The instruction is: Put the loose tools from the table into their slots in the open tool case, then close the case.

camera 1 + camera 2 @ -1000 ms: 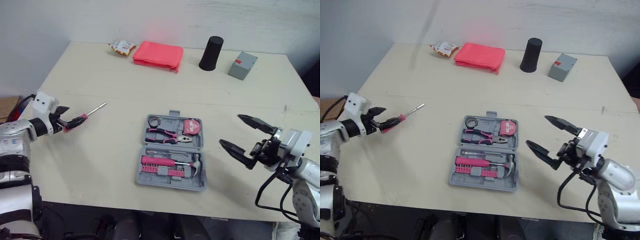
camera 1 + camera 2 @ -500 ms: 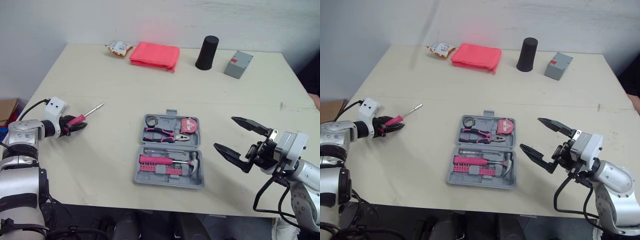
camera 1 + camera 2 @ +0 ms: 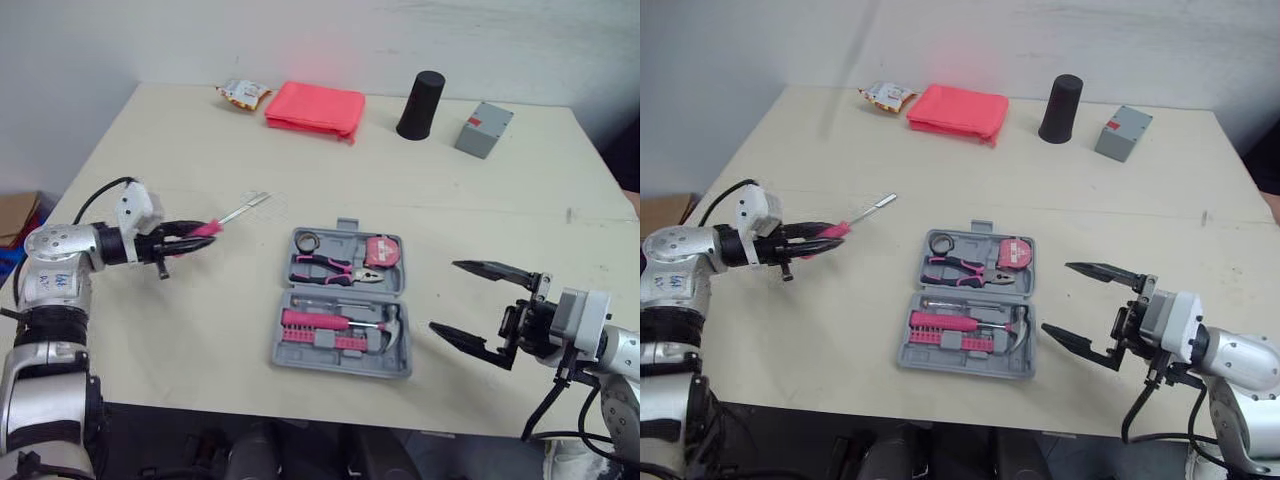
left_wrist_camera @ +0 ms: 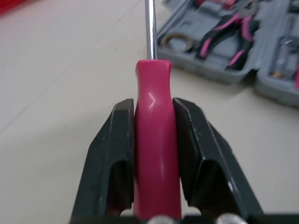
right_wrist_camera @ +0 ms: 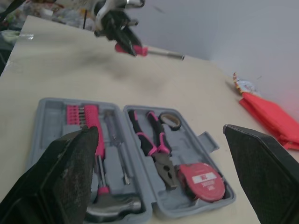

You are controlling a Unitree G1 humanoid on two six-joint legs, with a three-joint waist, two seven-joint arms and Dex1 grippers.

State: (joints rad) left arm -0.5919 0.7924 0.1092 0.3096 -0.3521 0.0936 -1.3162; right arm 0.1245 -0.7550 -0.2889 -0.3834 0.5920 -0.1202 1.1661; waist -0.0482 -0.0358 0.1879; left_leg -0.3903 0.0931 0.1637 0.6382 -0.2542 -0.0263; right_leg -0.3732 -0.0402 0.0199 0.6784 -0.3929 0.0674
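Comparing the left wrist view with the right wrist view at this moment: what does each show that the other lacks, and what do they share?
Left wrist view: the grip up close, with both fingers of the left tool pressed flat on the sides of the pink handle.

Right wrist view: the right tool with its fingers spread wide, the whole case at once with the hammer in it, and a snack packet beyond.

Shared: the left tool shut on the screwdriver, the open case, the pliers and the ring beside them.

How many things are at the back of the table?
4, left to right: snack packet, red pouch, black cup, grey box. Nothing seems hidden.
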